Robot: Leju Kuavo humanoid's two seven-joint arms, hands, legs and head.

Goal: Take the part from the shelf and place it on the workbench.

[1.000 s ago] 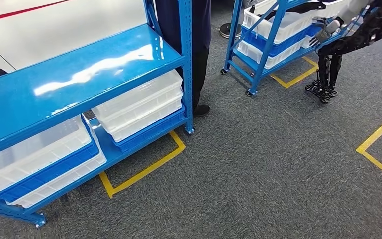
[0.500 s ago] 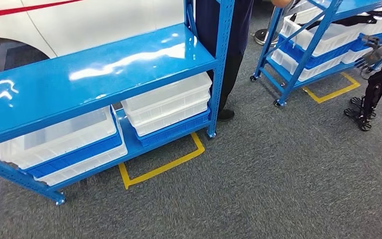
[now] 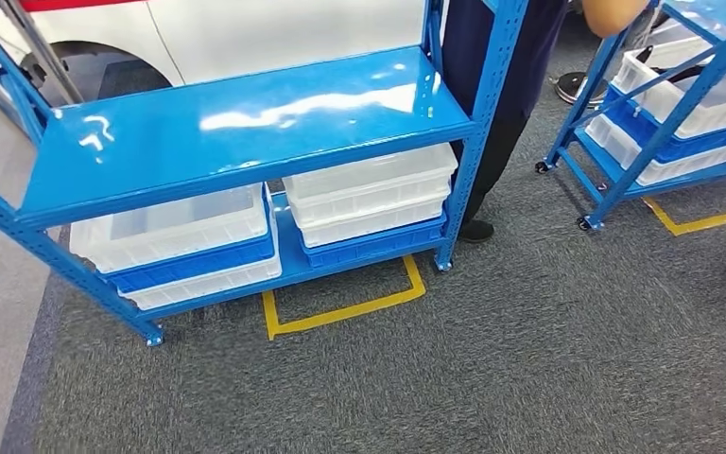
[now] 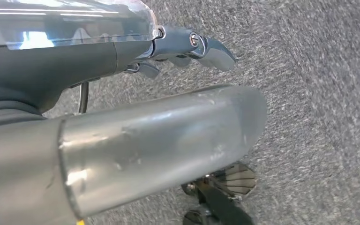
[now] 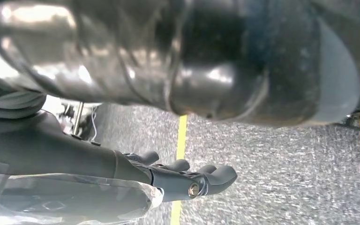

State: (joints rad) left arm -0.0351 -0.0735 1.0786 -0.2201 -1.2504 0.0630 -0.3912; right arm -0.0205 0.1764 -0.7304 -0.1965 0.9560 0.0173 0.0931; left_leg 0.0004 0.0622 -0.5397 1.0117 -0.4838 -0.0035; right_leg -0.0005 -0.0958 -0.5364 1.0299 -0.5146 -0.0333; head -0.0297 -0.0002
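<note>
Swinging left, the camera is bringing the blue shelf (image 3: 246, 132) towards the centre, its white bins (image 3: 175, 227) stacked on the bottom tier. Left hand (image 4: 183, 47) and right hand (image 5: 183, 178) hang over grey carpet, fingers loosely extended, holding nothing. No part is identifiable yet; this looks like the approach step, calling next for closing in. Beyond the shelf's right post stands a person (image 3: 501, 113).

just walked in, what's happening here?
The robot faces a blue shelf whose lower level holds stacked white and blue bins, but nothing is being handled yet. The left robot hand and the right robot hand hang over the grey carpet with fingers loosely extended, holding nothing. A person in dark trousers stands beside the shelf's right post. A second blue shelf stands further right. No part has been picked.
</note>
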